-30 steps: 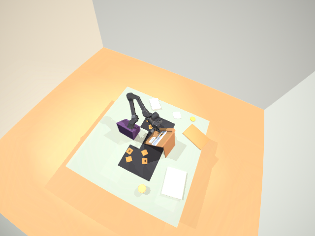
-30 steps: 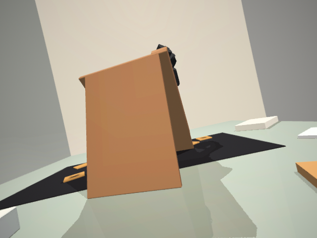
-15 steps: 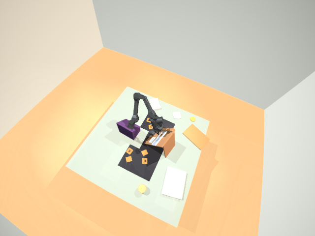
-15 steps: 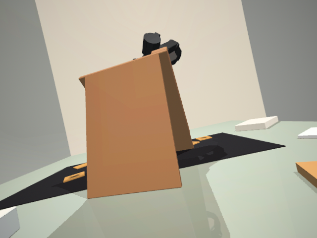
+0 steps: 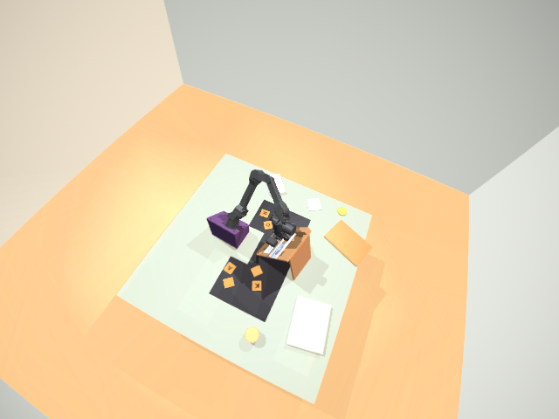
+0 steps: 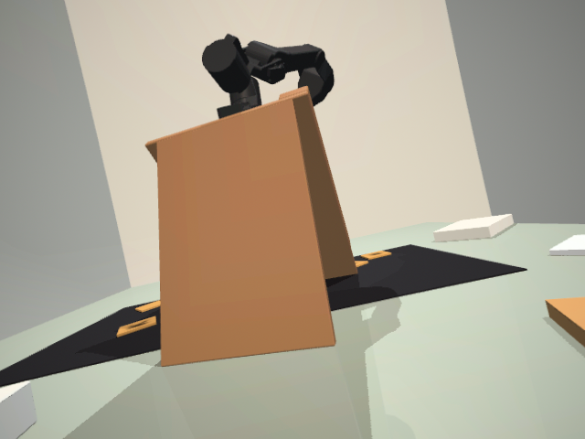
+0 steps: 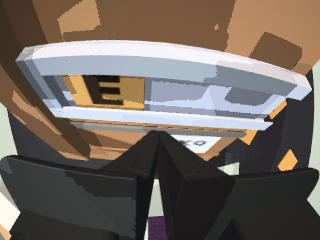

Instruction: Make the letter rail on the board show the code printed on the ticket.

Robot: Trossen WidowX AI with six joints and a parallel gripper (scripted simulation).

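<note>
The brown board [image 5: 301,259] [image 6: 236,227] stands tilted and carries the pale letter rail [image 7: 150,55]. A tile with E [image 7: 134,94] sits in the left part of the rail; a narrow strip of rail shows left of it, and the rail right of it is bare. My gripper [image 7: 156,138] [image 5: 270,242] is shut and empty, its tips together just below the rail's lower lip. The fingers partly cover the white ticket [image 7: 192,145]; K and what looks like O show. Loose tiles include A [image 5: 229,267], K [image 5: 257,285] and O [image 5: 267,224].
Two plain-looking tiles [image 5: 256,271] [image 5: 228,282] lie on the black mat [image 5: 248,306], left of the board. Another tile [image 5: 265,212] lies near the O. A purple block [image 5: 225,230] bears the arm. A yellow cylinder [image 5: 251,334], white slab [image 5: 309,326] and orange panel [image 5: 348,243] stand around.
</note>
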